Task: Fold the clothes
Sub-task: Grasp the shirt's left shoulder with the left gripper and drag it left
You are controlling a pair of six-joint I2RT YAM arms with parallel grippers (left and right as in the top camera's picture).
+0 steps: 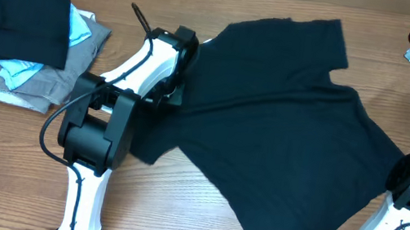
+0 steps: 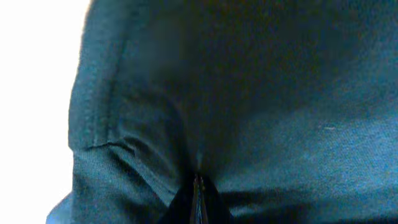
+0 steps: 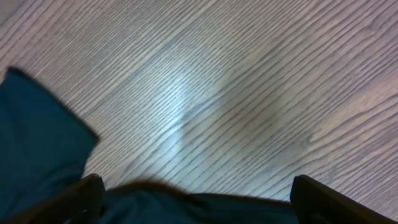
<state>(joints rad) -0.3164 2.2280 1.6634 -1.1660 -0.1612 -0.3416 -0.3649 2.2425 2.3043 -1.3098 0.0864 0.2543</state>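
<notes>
Stack [image 1: 26,37]: folded, far left of bench [image 1: 198,213], well apart.
Left tool [image 2: 199,190]: pressed together, pinching puckered cloth at neck edge.
Black T-shirt [image 1: 284,136]: spread askew, mid-bench.
Right tool [image 3: 196,186]: spread, holding nothing, beside a sleeve.
Risk: thin pinch slipping; one-sided pull probably bunching the cloth.

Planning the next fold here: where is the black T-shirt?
Overhead, the black T-shirt lies spread centre-right on the table, the left gripper pinching its left edge.
</notes>
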